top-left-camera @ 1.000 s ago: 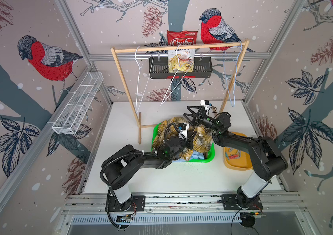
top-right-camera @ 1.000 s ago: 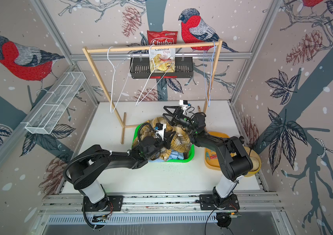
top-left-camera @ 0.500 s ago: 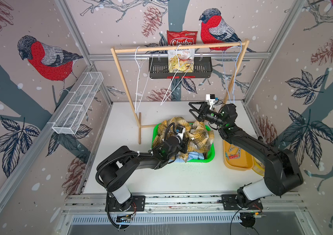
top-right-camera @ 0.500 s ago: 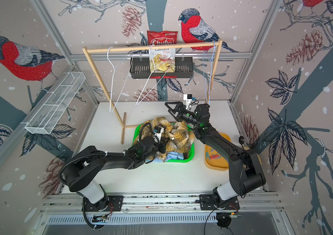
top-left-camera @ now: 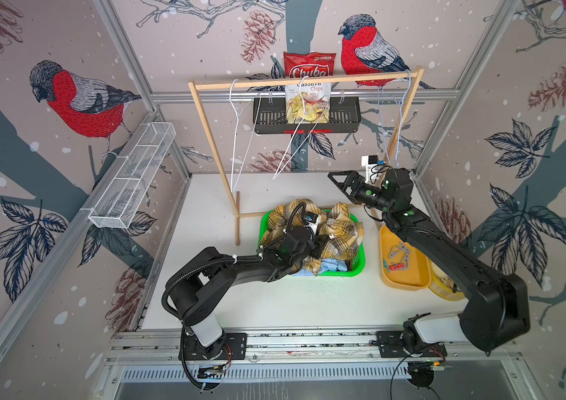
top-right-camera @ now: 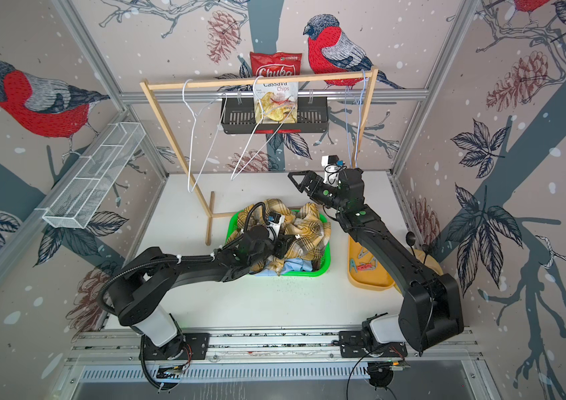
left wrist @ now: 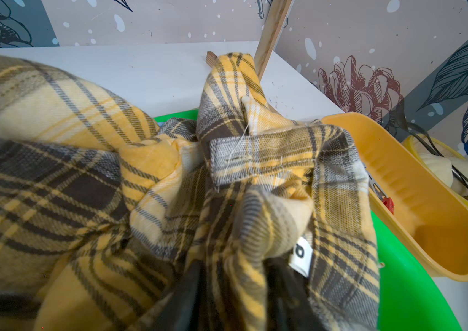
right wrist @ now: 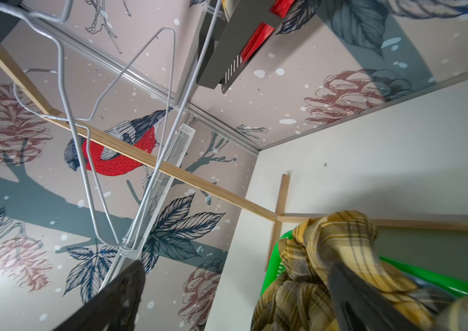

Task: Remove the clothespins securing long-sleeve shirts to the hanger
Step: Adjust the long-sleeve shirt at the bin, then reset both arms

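Raised from the shirt [top-left-camera: 344, 227], the right hand [top-left-camera: 342, 187] is held open; the left hand's state cannot be told, so release should be completed.

The light blue shirt [top-left-camera: 330, 267] is mostly covered by the mustard plaid shirt [top-left-camera: 342, 232]. The left gripper [left wrist: 237, 269] is cut off by the bottom edge and wrapped in cloth; its hold cannot be judged.
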You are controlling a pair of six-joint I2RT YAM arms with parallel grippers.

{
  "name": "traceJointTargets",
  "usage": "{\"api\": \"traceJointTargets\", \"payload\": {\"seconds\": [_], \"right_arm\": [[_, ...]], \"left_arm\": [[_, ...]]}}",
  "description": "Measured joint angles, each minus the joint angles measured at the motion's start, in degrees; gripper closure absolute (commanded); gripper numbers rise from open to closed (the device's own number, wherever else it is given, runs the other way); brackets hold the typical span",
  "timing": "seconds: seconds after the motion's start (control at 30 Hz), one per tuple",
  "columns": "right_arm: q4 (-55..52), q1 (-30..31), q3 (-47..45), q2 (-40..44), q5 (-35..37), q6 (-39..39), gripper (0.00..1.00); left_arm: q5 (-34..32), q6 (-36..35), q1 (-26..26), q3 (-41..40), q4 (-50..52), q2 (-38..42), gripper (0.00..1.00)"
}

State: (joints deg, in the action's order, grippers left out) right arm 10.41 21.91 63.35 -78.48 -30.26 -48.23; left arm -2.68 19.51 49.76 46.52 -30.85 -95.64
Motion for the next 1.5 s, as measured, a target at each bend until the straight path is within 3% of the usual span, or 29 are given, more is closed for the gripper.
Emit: {"api": "traceJointTargets", "payload": {"seconds": [0.23,0.47,0.63,0.73,0.9,1.0,1.07,1.2,1.37,1.5], "right_arm": [[-9.0,-1.6,-4.3,8.1,4.4,6.4,0.00],[-12.6,-5.7,-9.6,15.6,8.0,10.6,0.00],[-16.0,-6.7,-12.5,19.7,14.4,14.8,0.00],[-16.5,-6.8,-17.2,22.8,20.4,16.9,0.00],[-12.6,-7.2,-29.1,27.9,32.6,21.3,0.00],[-6.3,-7.4,-36.7,30.7,39.5,24.7,0.00],[0.4,-7.5,-41.9,31.3,43.2,28.0,0.00],[10.0,-8.1,-47.5,28.5,49.9,32.7,0.00],[23.1,-10.6,-50.8,21.6,55.3,36.4,0.00],[34.8,-12.5,-53.4,14.8,55.2,39.6,0.00]], "left_arm": [[1.6,-0.1,0.0,2.3,4.7,4.7,0.01],[3.8,-0.2,-0.4,3.2,9.7,14.1,0.01],[2.1,0.0,-1.9,-1.1,14.9,27.4,0.03],[-3.3,0.0,-2.5,-4.8,19.4,37.0,0.04],[-19.9,-1.1,-5.7,-13.3,24.4,50.4,0.05],[-29.0,-4.0,-11.1,-22.0,23.5,56.0,0.04],[-32.8,-5.1,-17.8,-28.0,20.1,58.1,0.03],[-35.1,-8.9,-28.6,-33.9,11.3,54.0,0.04],[-35.8,-11.0,-36.6,-33.5,-1.9,37.3,0.04],[-34.5,-13.7,-39.8,-32.3,-14.6,21.1,0.04]]}}
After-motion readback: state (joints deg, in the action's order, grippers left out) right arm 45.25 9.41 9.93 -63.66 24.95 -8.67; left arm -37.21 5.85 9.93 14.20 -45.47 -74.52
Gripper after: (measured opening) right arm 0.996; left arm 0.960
